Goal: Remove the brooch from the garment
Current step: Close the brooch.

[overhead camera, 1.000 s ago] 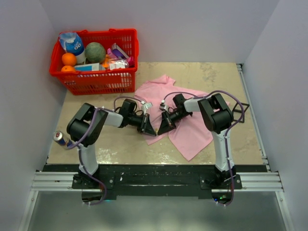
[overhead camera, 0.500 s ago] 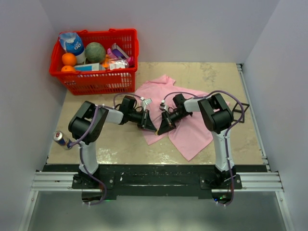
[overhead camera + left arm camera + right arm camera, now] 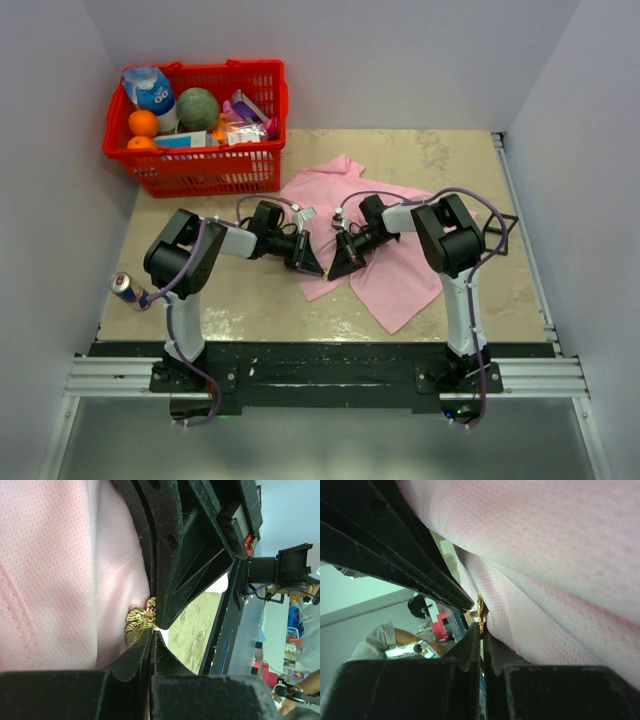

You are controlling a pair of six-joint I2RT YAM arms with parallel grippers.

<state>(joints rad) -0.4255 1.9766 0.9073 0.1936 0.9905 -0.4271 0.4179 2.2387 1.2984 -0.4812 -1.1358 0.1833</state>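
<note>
Evidently both grippers meet tip to tip at the brooch (image 3: 140,625), which sits pinned in a fold of the garment (image 3: 400,270) at its near-left edge on the tabletop (image 3: 250,300).

- Left gripper (image 3: 318,271): jaws pressed together, tips touching the brooch. Whether cloth or metal is nipped cannot be told.
- Right gripper (image 3: 334,274): jaws pressed together. In the right wrist view the gold edge of the brooch (image 3: 480,611) appears to run into the seam between them, but a true pinch cannot be confirmed.

Risks, as judged:
- The pin is probably not freed. If the grippers are drawn apart, the soft knit could be stretched or torn.
- The brooch is tiny, so it could slip from shut tips and be lost in the folds.
- The whole shirt could be dragged along if the cloth is not held down.
- The two grippers are crowded, so a knock between them is possible.

Containers:
- One red basket (image 3: 210,170) is noted at the far left, right next to the garment.
- It holds oranges (image 3: 143,122), a green round fruit (image 3: 198,107), a blue-and-white bag (image 3: 150,90) and assorted packets.
</note>
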